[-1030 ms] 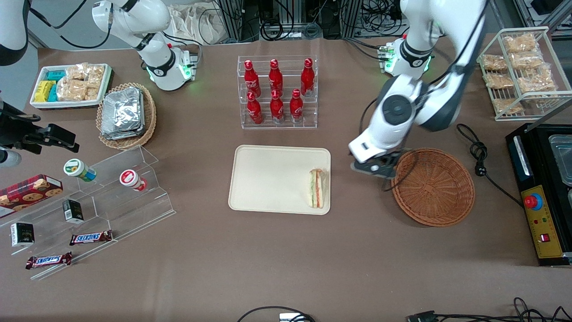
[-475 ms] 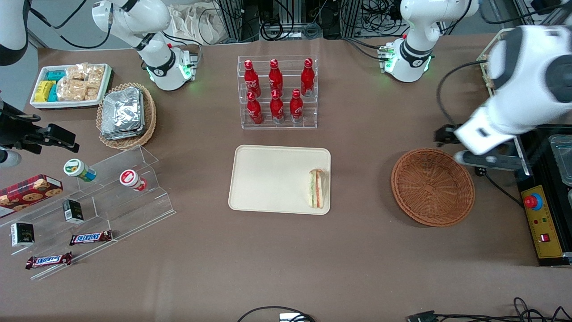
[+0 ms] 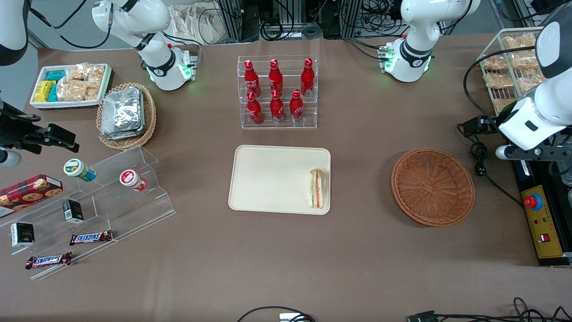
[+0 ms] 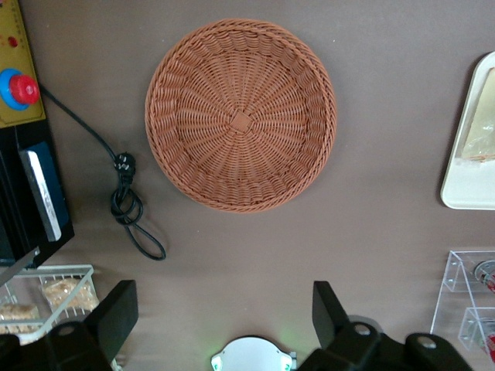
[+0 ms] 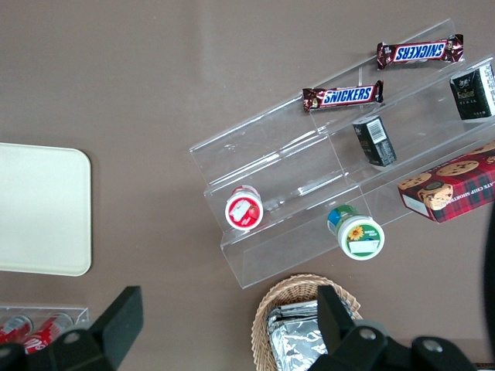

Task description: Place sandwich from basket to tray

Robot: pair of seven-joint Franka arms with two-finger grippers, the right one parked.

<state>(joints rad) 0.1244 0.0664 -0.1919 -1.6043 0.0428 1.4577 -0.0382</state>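
A robotics lab dressed up as a snack counter: two white arms bolted to a brown-covered table [image 3: 286, 268], cable tangles and aluminium framing at its far edge, acrylic racks of red bottles [image 3: 277, 91], Snickers bars [image 3: 90, 237] on clear steps.

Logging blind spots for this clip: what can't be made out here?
- Gripper: front view hides it under the arm's own wrist casing, toward the working arm's end.
- Sandwich on the tray: the wrist view's edge cuts off most of both.
- Basket: holds nothing, fully visible.
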